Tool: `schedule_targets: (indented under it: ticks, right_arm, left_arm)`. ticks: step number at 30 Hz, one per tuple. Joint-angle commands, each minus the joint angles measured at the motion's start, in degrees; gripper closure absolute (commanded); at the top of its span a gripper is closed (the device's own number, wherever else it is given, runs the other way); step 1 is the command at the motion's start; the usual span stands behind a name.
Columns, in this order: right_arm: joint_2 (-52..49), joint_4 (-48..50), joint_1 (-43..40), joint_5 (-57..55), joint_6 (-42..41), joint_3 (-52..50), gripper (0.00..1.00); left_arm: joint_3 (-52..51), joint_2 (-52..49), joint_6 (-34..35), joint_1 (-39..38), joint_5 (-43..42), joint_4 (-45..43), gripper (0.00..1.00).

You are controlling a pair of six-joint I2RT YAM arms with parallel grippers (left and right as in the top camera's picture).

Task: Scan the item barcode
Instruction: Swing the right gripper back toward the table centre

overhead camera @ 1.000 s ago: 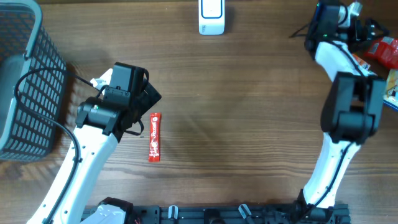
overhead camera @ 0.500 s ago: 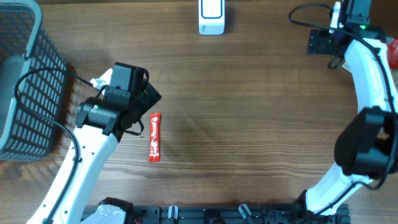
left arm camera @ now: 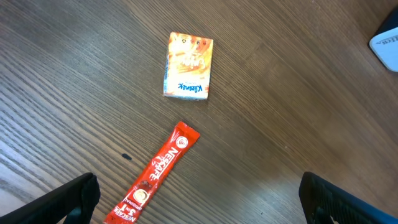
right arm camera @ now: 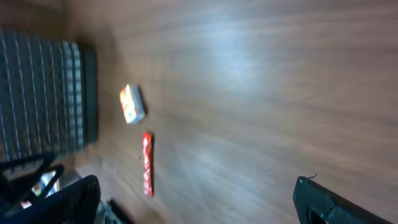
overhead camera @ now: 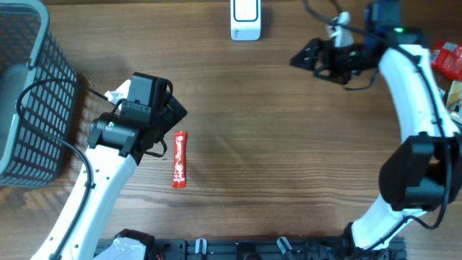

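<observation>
The jaws of the left gripper (left arm camera: 199, 186) stand wide open and hold nothing. The jaws of the right gripper (overhead camera: 303, 61) are also fully apart and empty.

The red sachet (overhead camera: 179, 159) lies flat on the left half of the desk (overhead camera: 289, 159), nearer to the front edge. In the left wrist view it lies on the wood under the gap between the two fingers, closer to one finger, and nothing touches it. A small tissue packet (left arm camera: 188, 66) lies just beyond its upper end, apart from it.

The right gripper hangs over the far right part of the desk, well apart from the sachet. It is near the white scanner (overhead camera: 245, 20) at the far edge. A basket (overhead camera: 29, 94) stands at the left edge.
</observation>
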State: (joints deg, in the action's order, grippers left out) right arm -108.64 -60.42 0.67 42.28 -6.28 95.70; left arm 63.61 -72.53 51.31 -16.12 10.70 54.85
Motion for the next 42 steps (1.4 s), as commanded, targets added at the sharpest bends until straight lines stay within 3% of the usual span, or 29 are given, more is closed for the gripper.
schedule_targets:
  ticks: [1, 6, 14, 25, 27, 31, 36, 41, 42]
  right_arm:
    - [0.3, -0.5, 6.2, -5.7, -5.0, 0.2, 0.00]
    - [0.3, 0.2, 12.8, -14.6, -10.8, 0.2, 0.00]
    - [0.3, 3.0, 16.3, -15.8, -13.0, 0.2, 0.00]
    - [0.3, 3.1, 16.3, -18.7, -13.2, 0.2, 0.01]
    - [0.3, 3.2, 16.3, -18.7, -13.2, 0.2, 0.00]
    - [0.3, 3.4, 16.3, -18.7, -13.2, 0.2, 0.00]
    - [0.3, 3.3, 16.3, -18.8, -13.2, 0.2, 0.00]
    - [0.3, 3.1, 16.3, -20.0, -13.2, 0.2, 0.00]
    - [0.3, 3.0, 16.3, -20.2, -13.2, 0.2, 0.00]
  left_arm:
    - [0.4, 0.2, 0.0, 0.0, 0.9, -0.3, 0.00]
    - [0.4, 0.2, 0.3, 0.0, -0.4, -2.3, 0.00]
    - [0.4, -1.2, -3.3, 0.2, 2.1, -4.2, 0.00]
    - [0.4, -19.3, -2.9, 5.8, 2.2, -12.9, 0.00]
    - [0.4, -22.2, -2.9, 5.8, 2.4, -13.1, 0.09]
    - [0.4, -27.6, -2.9, 5.8, 1.6, -15.3, 0.11]
    - [0.4, -32.7, -3.0, 5.8, 1.3, -19.8, 0.23]
    - [0.4, -35.1, -3.0, 5.8, -0.7, -23.0, 0.25]
    - [0.4, -35.4, -3.2, 5.8, -1.9, -23.7, 0.30]
